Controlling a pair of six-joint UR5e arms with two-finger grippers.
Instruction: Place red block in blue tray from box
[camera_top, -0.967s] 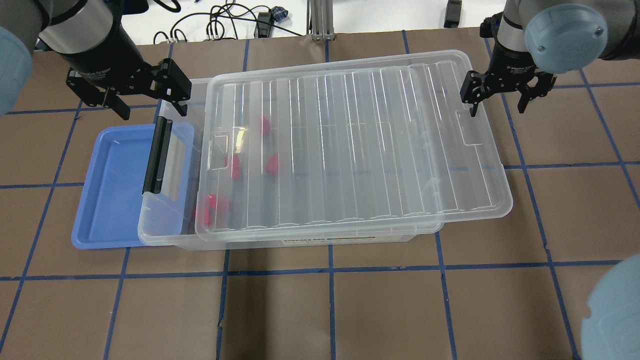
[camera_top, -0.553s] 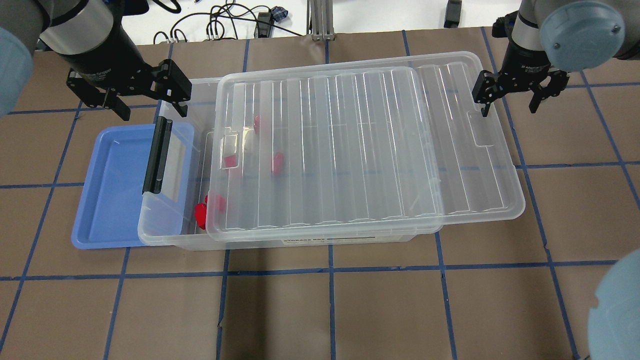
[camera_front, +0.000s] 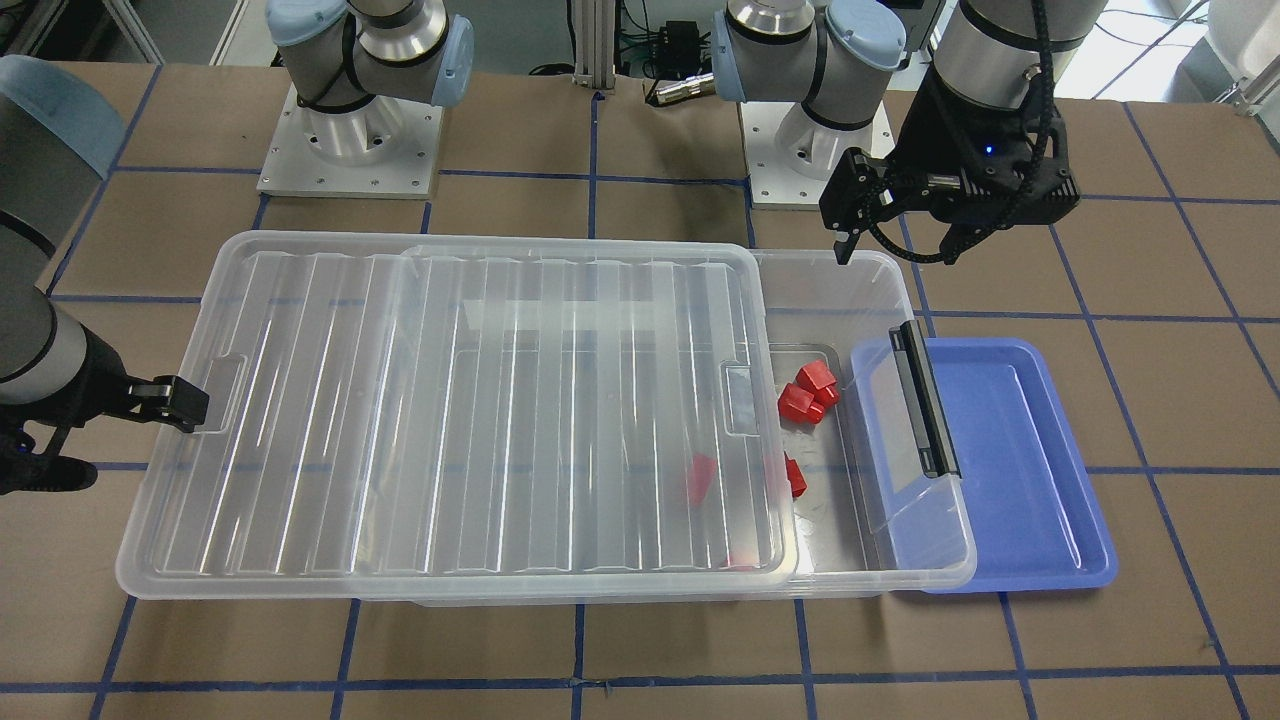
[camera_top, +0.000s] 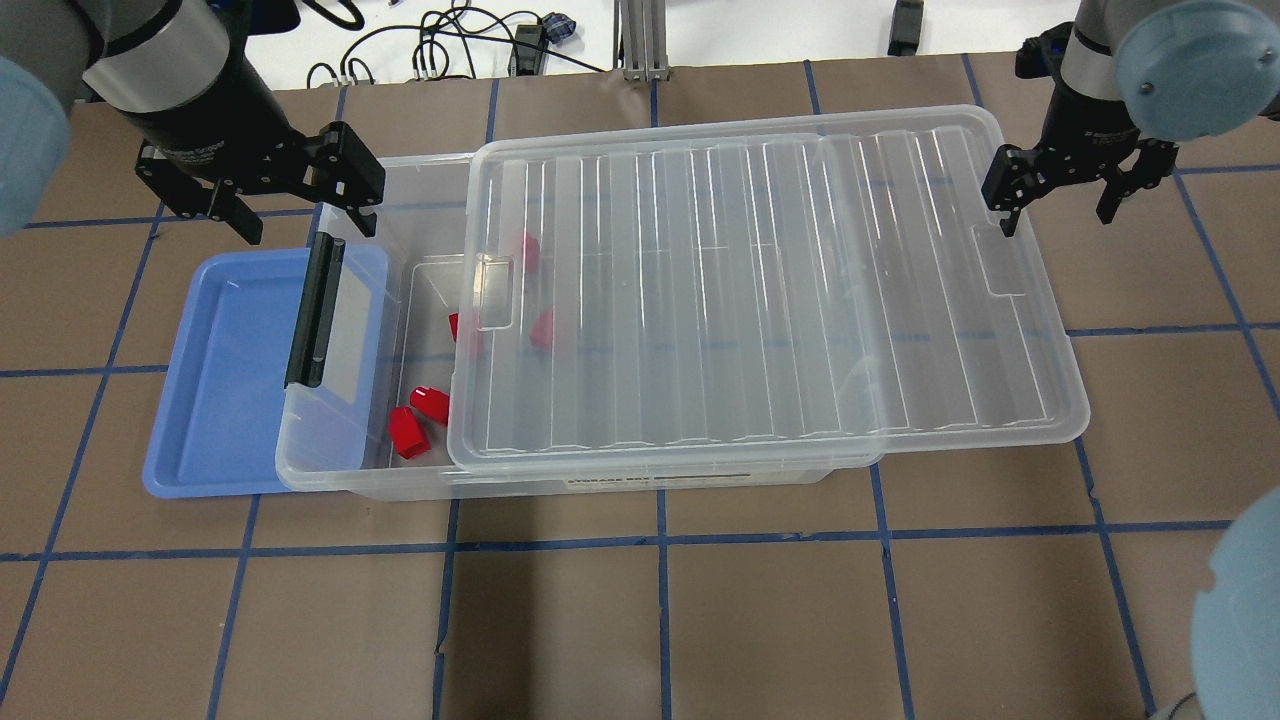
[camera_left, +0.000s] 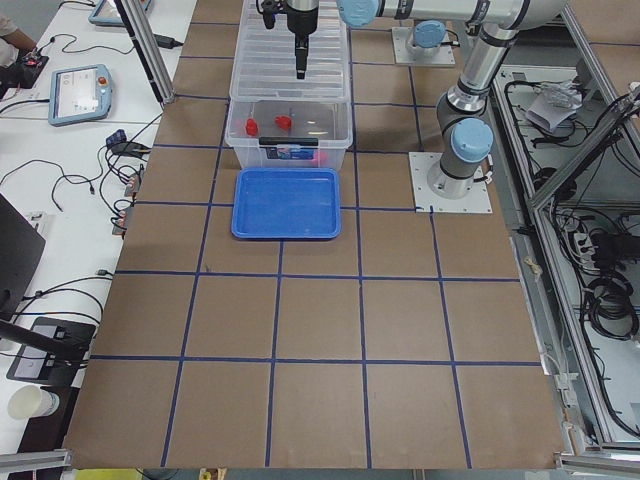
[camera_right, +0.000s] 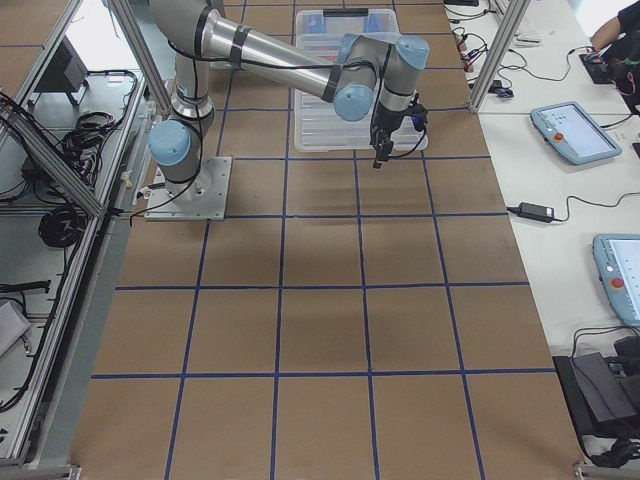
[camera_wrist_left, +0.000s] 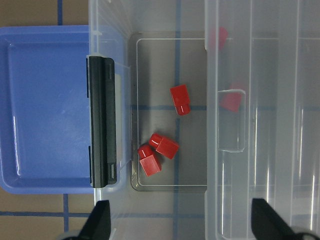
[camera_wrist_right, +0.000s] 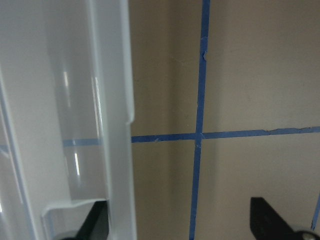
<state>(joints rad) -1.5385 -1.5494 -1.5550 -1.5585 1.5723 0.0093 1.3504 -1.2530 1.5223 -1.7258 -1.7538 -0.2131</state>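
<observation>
Large clear plastic storage box (camera_top: 350, 478) sat on the brown gridded counter (camera_top: 660, 620). Its ribbed clear lid (camera_top: 760, 290) was offset toward the robot's right, so the left end was uncovered. The right gripper (camera_top: 1055, 215) was at the middle of the lid's right edge with fingers released, straddling the lid rim. Nothing was pinched, so it looked set to drag rather than clamp.

Three small bright red plastic studded cubes were exposed on the box floor. A touching pair lay near the robot-side wall, with one red block (camera_wrist_left: 150, 163) closest to the black latch handle (camera_top: 315, 310). A third lay apart, further back. Two more showed blurred under the lid.

Shallow periwinkle plastic blue tray (camera_top: 220, 380) sat against the box's latch end with the latch overhanging its edge and no block in it. That made for a short transfer, by the layout.

The left gripper (camera_top: 305, 225) hovered over the box's uncovered left end, fingers spread wide and holding nothing, with its camera looking straight down into the opening. My read was that access was cleared and the pick hadn't started. The risk was that the fingers could catch both blocks of the touching pair.
</observation>
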